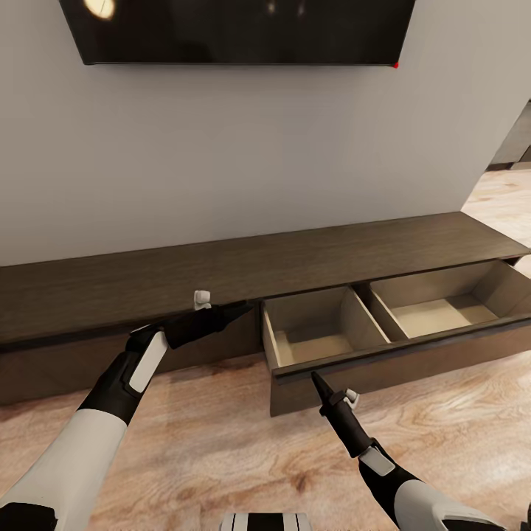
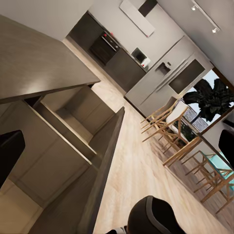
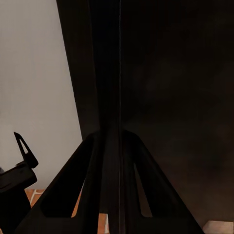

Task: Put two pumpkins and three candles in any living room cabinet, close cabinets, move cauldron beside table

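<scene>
Nearest to me, low in the head view, my two forearms reach forward over the light wood-plank floor (image 1: 221, 450). On the right, my right gripper (image 1: 317, 380) points up at the front panel of the pulled-out drawer (image 1: 383, 361), its tip just short of the panel's top edge. Its fingers (image 3: 114, 185) stand slightly apart with only a narrow gap between them, and nothing is held. On the left, my left gripper (image 1: 240, 310) lies level and points right, its tip near the left corner of the open drawer, in front of the closed drawer front beside it. How wide its fingers stand I cannot tell; in the head view they taper to one dark point, and the left wrist view catches only dark edges of them.

Beyond my arms, the cabinet (image 1: 221, 269) runs long and low along the far wall, dark brown. Its right drawer stands open, lined in pale wood, with a divider splitting it into a left and a right compartment. Above the cabinet hangs the black TV (image 1: 236, 29). Past the cabinet's right end, the left wrist view looks into a dark kitchen (image 2: 112, 51), with wooden chairs (image 2: 165, 122) nearer.
</scene>
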{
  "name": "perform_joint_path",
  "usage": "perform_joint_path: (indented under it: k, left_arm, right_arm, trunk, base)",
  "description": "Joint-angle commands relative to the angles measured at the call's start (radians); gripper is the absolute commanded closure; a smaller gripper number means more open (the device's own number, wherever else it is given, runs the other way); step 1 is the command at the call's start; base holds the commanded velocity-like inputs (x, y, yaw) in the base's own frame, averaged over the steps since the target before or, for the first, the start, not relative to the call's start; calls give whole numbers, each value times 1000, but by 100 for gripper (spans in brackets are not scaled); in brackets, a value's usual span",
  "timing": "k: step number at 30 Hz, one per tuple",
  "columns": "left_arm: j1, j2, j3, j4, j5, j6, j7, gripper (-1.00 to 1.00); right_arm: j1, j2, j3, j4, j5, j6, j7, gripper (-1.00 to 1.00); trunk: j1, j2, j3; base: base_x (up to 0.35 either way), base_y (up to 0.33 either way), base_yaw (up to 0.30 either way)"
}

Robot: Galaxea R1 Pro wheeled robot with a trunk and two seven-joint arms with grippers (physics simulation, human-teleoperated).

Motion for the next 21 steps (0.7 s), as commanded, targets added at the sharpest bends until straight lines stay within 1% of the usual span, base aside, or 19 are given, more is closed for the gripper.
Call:
perform_joint_path:
  k: [1,2,21]
  left_arm:
    - [-1,1,-3,0,9,9,1,-100]
    - [-1,1,-3,0,9,9,1,-100]
    - [-1,1,-3,0,8,9,2,-100]
  right_arm:
    - [0,0,-2,8,6,12,4,100]
    - [0,0,-2,8,6,12,4,-100]
    - [0,0,-2,8,6,12,3,-100]
  trunk:
    - [0,0,-1]
    - [0,0,-1]
    - [0,0,-1]
  base:
    - [-14,0,0]
    - [-9,0,0]
    - [-1,0,0]
